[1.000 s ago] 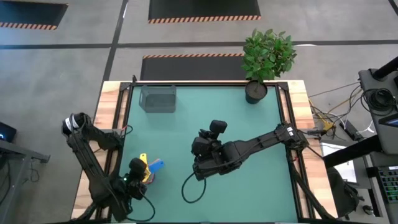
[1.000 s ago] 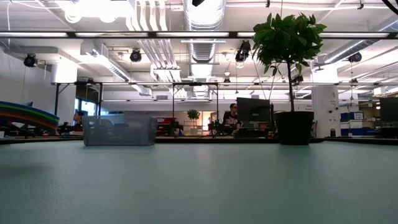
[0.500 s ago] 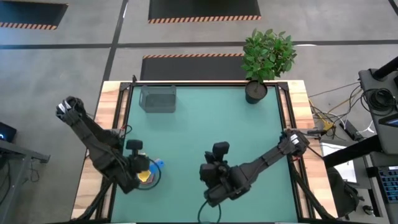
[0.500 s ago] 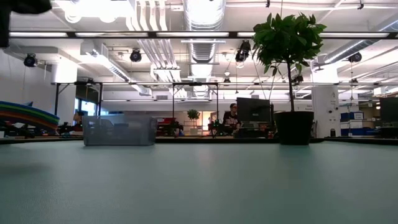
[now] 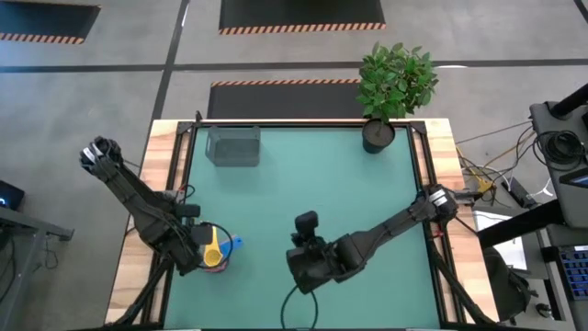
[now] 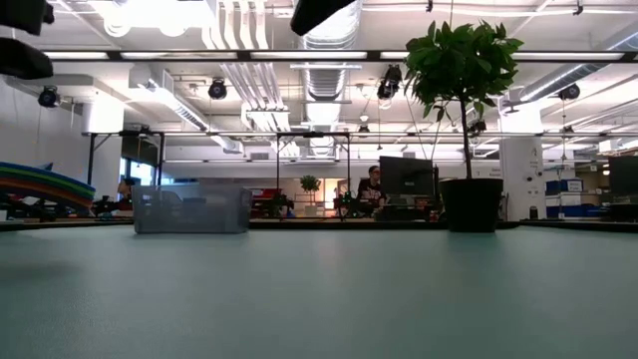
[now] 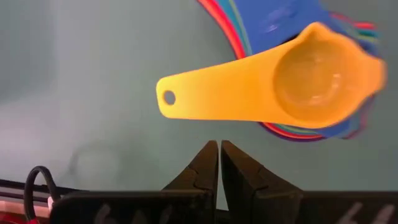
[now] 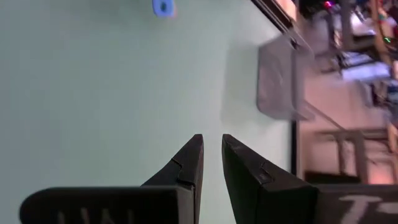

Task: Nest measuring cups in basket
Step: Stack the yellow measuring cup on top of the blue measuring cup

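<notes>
The measuring cups [image 5: 218, 251] sit nested in one stack on the green table near its left edge. The yellow cup [image 7: 292, 84] is on top, and a blue handle [image 5: 234, 244] sticks out toward the right. My left gripper [image 7: 219, 154] hangs shut just left of the stack, pointing down beside the yellow handle [image 7: 205, 96], with nothing in it. My right gripper [image 8: 212, 149] hovers over the table's near middle [image 5: 308, 267], its fingers a narrow gap apart and empty. The grey see-through basket [image 5: 233, 145] stands on its base at the far left.
A black pot [image 5: 378, 134] with a green plant [image 5: 395, 78] stands at the table's far right corner. Bare green table [image 5: 303, 184] lies between the stack, the basket and the pot. Wooden rails [image 5: 165, 184] border both sides.
My left gripper has drawn back from over the stack toward the table's left edge, its arm swinging round. My right gripper has moved toward the near edge and rolled. The cup stack has stayed in its place.
</notes>
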Controlling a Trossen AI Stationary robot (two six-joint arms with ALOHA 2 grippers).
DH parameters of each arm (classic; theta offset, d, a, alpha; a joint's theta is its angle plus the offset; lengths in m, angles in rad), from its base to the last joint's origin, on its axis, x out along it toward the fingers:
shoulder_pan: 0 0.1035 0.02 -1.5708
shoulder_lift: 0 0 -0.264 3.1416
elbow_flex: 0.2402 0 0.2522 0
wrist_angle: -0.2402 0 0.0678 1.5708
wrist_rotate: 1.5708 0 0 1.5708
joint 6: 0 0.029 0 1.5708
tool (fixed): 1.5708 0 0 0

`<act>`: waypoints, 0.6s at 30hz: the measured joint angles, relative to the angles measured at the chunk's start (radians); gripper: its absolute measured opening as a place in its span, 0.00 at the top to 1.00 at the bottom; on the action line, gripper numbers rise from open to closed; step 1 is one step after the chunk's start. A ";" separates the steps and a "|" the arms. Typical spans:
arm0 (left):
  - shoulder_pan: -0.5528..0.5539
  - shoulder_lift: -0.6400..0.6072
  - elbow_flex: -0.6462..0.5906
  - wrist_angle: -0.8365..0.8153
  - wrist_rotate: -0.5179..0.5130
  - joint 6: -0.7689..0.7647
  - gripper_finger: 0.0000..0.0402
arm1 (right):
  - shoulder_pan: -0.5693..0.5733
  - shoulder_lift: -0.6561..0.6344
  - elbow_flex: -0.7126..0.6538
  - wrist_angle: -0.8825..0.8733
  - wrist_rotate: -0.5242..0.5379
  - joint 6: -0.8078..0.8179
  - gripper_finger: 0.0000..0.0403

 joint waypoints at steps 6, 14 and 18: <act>0.012 0.043 -0.036 0.005 -0.001 -0.004 1.00 | -0.056 -0.142 -0.198 0.246 -0.180 -0.108 0.88; 0.035 0.092 -0.038 0.003 -0.043 0.007 1.00 | -0.086 -0.361 -0.530 0.631 -0.306 -0.188 0.88; 0.038 0.108 -0.038 0.008 -0.046 0.012 1.00 | -0.083 -0.441 -0.667 0.790 -0.310 -0.205 0.88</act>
